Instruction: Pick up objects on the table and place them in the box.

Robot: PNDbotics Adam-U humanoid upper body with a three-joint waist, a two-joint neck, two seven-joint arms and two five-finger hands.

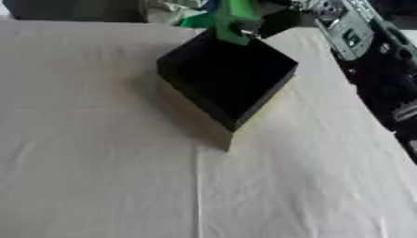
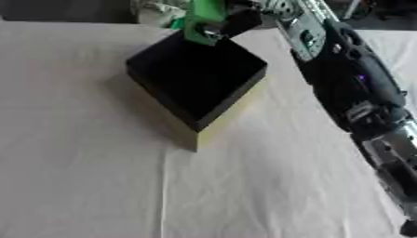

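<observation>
A black open box (image 2: 231,117) with a yellowish outer wall stands cornerwise on the cloth-covered table (image 1: 97,176), towards the far side. A bright green object (image 2: 203,22) hangs over the box's far corner, its lower end just above the rim. My right hand (image 2: 241,20) is at the top of the view beside the green object, with dark fingers curled on it. The right arm (image 2: 358,88) runs in from the lower right along the table's right side. My left hand shows in no view. What the green object is I cannot make out.
White, slightly wrinkled cloth covers the whole table, with a broad bare stretch in front of and to the left of the box. Dark and greenish clutter (image 1: 175,9) lies beyond the far edge. The table's right edge (image 1: 383,125) is out of view.
</observation>
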